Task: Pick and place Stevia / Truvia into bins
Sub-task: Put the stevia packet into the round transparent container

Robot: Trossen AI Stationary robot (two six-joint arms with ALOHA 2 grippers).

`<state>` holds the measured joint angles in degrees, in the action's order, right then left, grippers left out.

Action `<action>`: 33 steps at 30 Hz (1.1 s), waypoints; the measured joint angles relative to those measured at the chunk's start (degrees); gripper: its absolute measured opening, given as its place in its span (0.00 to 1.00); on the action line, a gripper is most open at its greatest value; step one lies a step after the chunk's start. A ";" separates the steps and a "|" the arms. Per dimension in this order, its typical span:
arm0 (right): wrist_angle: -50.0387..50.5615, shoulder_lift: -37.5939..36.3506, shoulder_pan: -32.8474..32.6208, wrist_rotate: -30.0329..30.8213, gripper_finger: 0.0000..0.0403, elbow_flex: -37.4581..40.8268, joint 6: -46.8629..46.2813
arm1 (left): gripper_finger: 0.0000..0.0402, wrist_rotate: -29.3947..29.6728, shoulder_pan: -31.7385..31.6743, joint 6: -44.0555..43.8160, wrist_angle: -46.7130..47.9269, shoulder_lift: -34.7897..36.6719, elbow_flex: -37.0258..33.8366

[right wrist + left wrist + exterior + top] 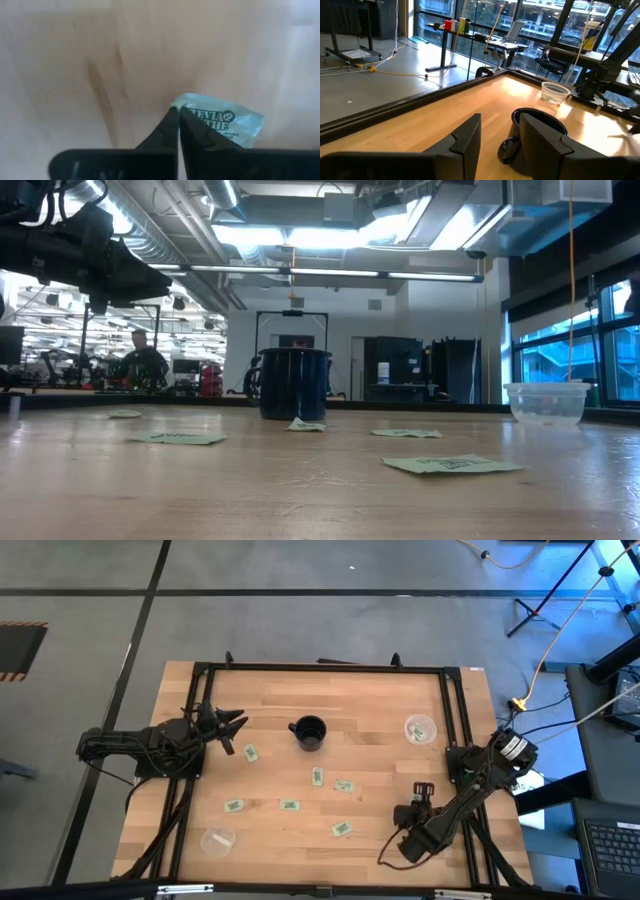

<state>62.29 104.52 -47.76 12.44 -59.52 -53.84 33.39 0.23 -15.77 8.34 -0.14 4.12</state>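
The right gripper (178,127) is pinching the edge of a Stevia packet (225,125), lifted off the table so it can travel to a bin. The nearer bin (420,728) sits at about twelve o'clock from it, near the table's (270,700) right edge. The left gripper (237,722) waits spread at nine o'clock of the black cup (309,732); loose packets (317,777) lie below the cup, another bin (217,839) at seven o'clock.

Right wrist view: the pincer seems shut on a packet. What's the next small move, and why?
Probably lift the right pincer and carry it to the clear bin nearby: its fingers look closed on the edge of a Stevia packet, so the grasp seems made.
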 joint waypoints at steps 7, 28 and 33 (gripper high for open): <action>6.08 -6.10 2.09 4.54 0.00 -7.83 0.02 | 0.32 0.01 0.00 0.00 0.00 0.00 0.00; 14.70 -40.28 40.42 8.56 0.00 1.09 -4.96 | 0.32 0.04 0.00 0.00 0.02 0.00 0.00; 10.05 -40.60 48.87 4.12 0.00 5.60 1.03 | 0.32 0.13 0.00 0.27 0.02 0.00 0.00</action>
<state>72.34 63.92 1.11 16.56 -53.92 -52.81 33.52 0.23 -15.50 8.36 -0.14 4.12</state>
